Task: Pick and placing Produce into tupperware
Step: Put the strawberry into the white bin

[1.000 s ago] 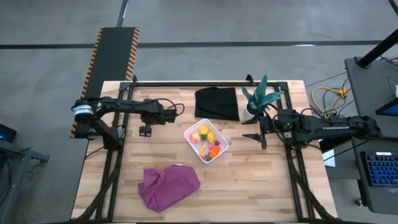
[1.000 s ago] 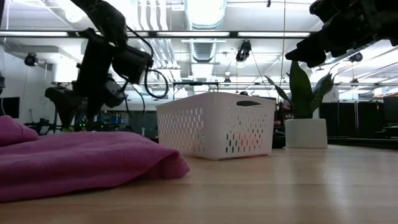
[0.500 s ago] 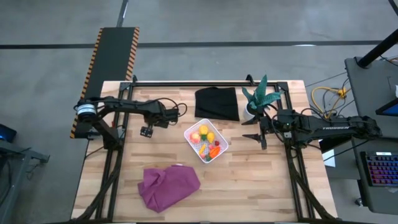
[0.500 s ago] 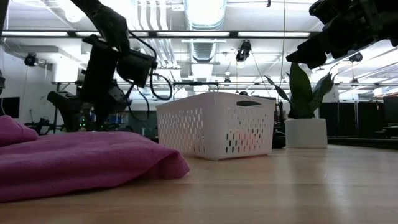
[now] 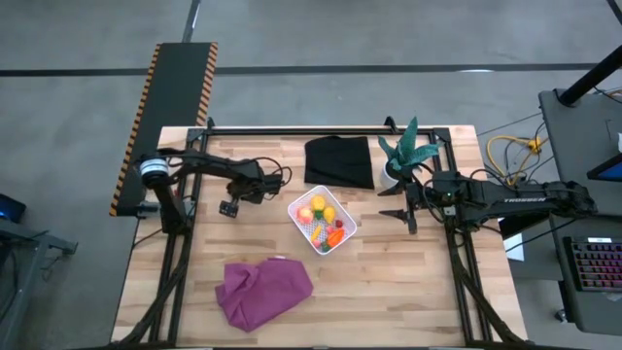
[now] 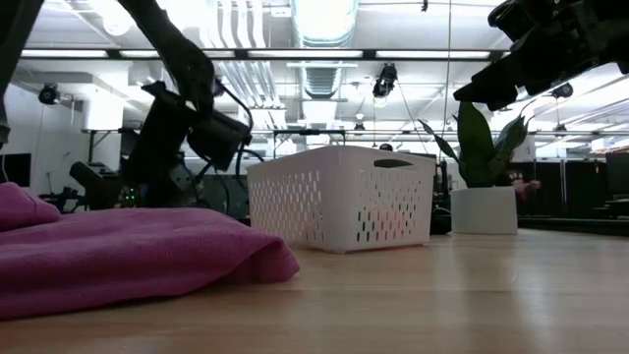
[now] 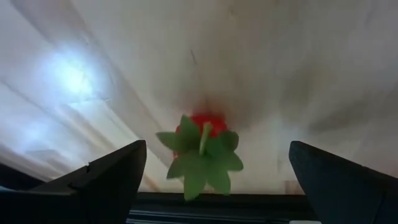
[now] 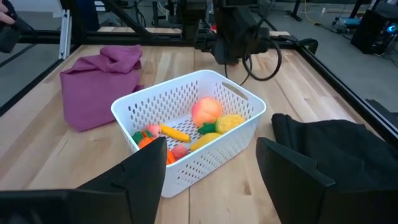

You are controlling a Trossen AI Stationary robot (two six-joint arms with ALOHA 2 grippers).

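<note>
The white basket [image 5: 323, 223] stands near the middle of the table [image 5: 408, 292], and most of the toy fruit is already in it. In the right wrist view I can see there a peach-coloured ball [image 8: 206, 112], a yellow lemon [image 8: 229, 122], a carrot [image 8: 175, 132] and some small red and pink pieces. So the bigger part of the task seems to be done.

One piece is left outside, as far as the pictures show. A small red fruit with a green leafy top [image 7: 201, 147], maybe a strawberry, lies on the bare wood. It appears only in the left wrist view, directly between the fingers of the left gripper [image 5: 229, 206]. This gripper hangs low over the table, beside the basket on its left, with its fingers spread wide and nothing held in them. I think it is about to go down and close on this last piece; then the piece must be carried to the basket and dropped in.

The right gripper [image 5: 400, 216] waits above the table on the other side of the basket, near the potted plant [image 5: 403, 156]. Its fingers stand partly apart and they are empty.

A purple cloth [image 5: 264, 290] lies crumpled on the near side of the table, and a black cloth [image 5: 339, 161] lies flat on the far side. No fruit shows on either cloth, though something could be hidden in the folds of the purple one.
</note>
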